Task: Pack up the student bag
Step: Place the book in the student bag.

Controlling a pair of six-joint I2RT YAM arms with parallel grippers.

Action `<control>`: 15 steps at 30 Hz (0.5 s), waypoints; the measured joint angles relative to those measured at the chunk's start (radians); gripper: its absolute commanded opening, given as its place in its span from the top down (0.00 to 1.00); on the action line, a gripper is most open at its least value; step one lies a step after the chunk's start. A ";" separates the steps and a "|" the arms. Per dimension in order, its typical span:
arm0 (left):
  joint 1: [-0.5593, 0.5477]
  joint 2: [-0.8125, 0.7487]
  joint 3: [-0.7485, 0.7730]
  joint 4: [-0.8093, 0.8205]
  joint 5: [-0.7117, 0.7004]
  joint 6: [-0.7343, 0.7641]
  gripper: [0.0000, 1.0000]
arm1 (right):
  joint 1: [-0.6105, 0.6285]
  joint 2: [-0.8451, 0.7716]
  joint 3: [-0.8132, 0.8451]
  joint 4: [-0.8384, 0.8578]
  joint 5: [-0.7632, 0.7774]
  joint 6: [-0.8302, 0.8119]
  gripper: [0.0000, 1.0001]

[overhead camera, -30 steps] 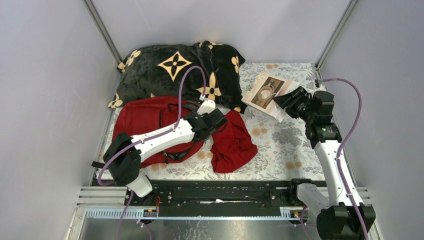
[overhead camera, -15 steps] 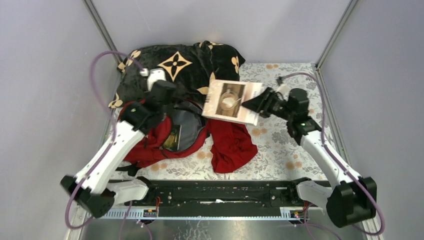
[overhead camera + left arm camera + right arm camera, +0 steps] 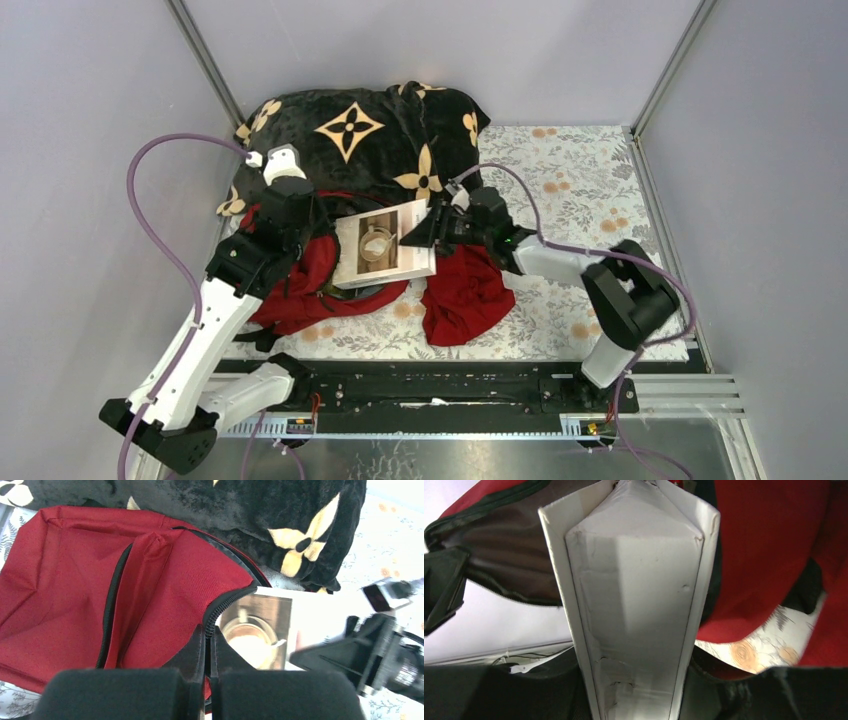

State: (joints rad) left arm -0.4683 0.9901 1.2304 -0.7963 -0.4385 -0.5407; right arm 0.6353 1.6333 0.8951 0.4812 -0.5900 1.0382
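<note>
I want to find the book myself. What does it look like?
Find the big black blanket with tan flowers at the back. Right in front lies the red backpack, and the book hangs over its open mouth. Unlike the cloth around it, it is flat and white, with a brown cup picture on top.

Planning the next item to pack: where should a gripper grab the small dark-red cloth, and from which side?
Probably pinch a crease at the near end of the small dark-red cloth, from above. It lies slack and crumpled on the table with no stiff edge, and the right gripper hangs over its far end.
</note>
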 measured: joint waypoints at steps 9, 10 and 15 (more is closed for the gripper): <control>0.005 -0.051 -0.046 0.052 0.062 -0.008 1.00 | 0.113 0.339 0.279 0.074 0.030 0.119 0.97; 0.005 -0.050 -0.050 0.058 0.070 -0.008 1.00 | 0.131 0.368 0.314 0.069 0.041 0.119 0.97; 0.005 -0.041 -0.067 0.081 0.106 -0.019 1.00 | 0.238 0.530 0.561 -0.034 0.106 0.105 0.59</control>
State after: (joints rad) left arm -0.4633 0.9489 1.1633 -0.7151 -0.3328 -0.5594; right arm 0.8738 2.1635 1.4559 0.4469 -0.4835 1.1435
